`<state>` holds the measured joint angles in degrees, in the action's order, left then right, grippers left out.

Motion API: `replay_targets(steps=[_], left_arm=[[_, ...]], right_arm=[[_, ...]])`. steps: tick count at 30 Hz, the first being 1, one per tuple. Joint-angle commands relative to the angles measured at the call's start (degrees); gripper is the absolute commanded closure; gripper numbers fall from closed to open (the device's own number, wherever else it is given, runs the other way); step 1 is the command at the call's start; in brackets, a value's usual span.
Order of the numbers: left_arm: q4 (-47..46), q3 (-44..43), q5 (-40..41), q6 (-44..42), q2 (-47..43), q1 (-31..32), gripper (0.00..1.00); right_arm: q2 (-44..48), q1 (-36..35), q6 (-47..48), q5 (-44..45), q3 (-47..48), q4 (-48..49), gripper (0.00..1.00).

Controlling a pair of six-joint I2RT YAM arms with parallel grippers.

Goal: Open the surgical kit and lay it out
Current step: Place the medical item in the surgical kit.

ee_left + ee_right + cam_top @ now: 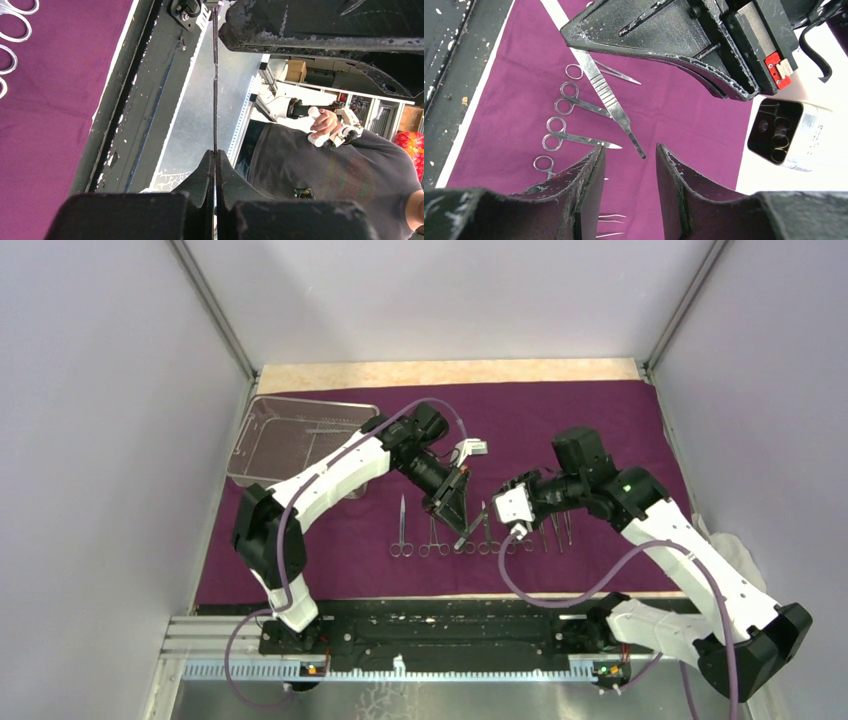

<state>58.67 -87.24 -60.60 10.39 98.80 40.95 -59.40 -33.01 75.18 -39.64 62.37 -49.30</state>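
Bench (450, 373): tan top showing past a spread purple cloth (570, 420); mesh tray (290, 435) sits on the cloth's far left corner.
Laid out: scissors (402, 530) and other slim tools lie side by side near the cloth's front edge.
Left fingers (455, 505): pinched tight on a flat steel handle (606, 95), held above that row.
Right fingers (492, 515): parted, nothing between them, with the handle's free tip at the mouth of the gap.
Step, likely: passing the handle across.
Do it well: centre the tip between the parted fingers, close firmly, and only then release the left grip.
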Motion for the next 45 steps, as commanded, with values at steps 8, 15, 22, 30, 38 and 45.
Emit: replay_targets(steps=[8,15,22,30,38,45], left_arm=[[-0.31,0.72,-4.14,-0.11,-2.32,0.1,1.0],[-0.27,1.37,-4.32,-0.02,-2.43,0.1,1.0],[-0.23,1.7,-4.4,0.15,-2.54,0.1,1.0],[-0.31,1.27,-4.37,0.7,-2.31,0.18,1.0],[0.14,-1.48,-1.5,1.72,-1.56,0.1,0.83],[-2.42,-5.87,7.46,5.72,-5.23,-4.97,0.34]], right_arm=[[-1.41,-4.6,5.75,4.05,3.95,-0.71,0.63],[-2.42,-6.76,6.52,6.46,3.66,-0.27,0.69],[-2.65,-7.74,8.11,7.78,3.2,-0.45,0.79],[-3.1,-8.5,9.45,8.86,3.25,-1.56,1.0],[-1.34,-8.73,5.96,8.98,0.29,2.38,1.0],[7.96,-8.71,-5.75,15.13,-8.86,8.78,1.0]])
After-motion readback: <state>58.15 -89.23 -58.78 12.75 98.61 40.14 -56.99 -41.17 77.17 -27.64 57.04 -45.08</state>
